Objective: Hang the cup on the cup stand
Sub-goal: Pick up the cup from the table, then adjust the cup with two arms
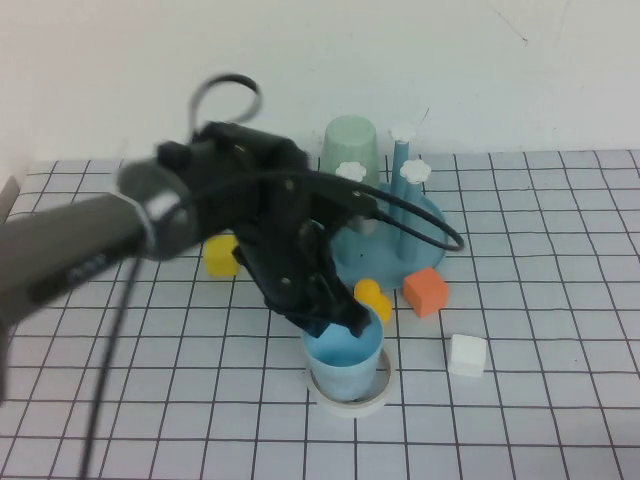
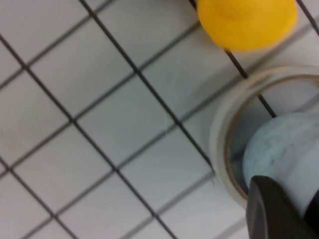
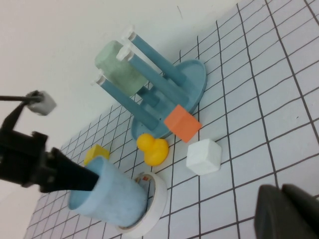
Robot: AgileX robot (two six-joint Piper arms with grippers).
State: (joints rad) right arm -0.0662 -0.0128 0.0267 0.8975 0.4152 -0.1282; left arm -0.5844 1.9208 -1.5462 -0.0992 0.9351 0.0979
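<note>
The light blue cup [image 1: 345, 362] stands upright inside a white tape ring [image 1: 352, 398] in front of the cup stand [image 1: 395, 262]. My left gripper [image 1: 350, 318] comes down from the left and is shut on the cup's back-left rim, pinching its wall. The left wrist view shows a dark finger [image 2: 271, 209] against the cup [image 2: 281, 149]. In the right wrist view the left gripper [image 3: 92, 180] grips the cup [image 3: 112, 195]. The blue cup stand [image 3: 192, 82] has white-capped pegs. My right gripper [image 3: 291, 211] hangs shut and empty over the table's right side.
A pale green cup [image 1: 350, 148] sits upside down on a back peg. A yellow duck [image 1: 372, 296] and an orange cube [image 1: 425, 290] lie between cup and stand. A white cube [image 1: 467, 355] is to the right and a yellow block [image 1: 220, 255] to the left.
</note>
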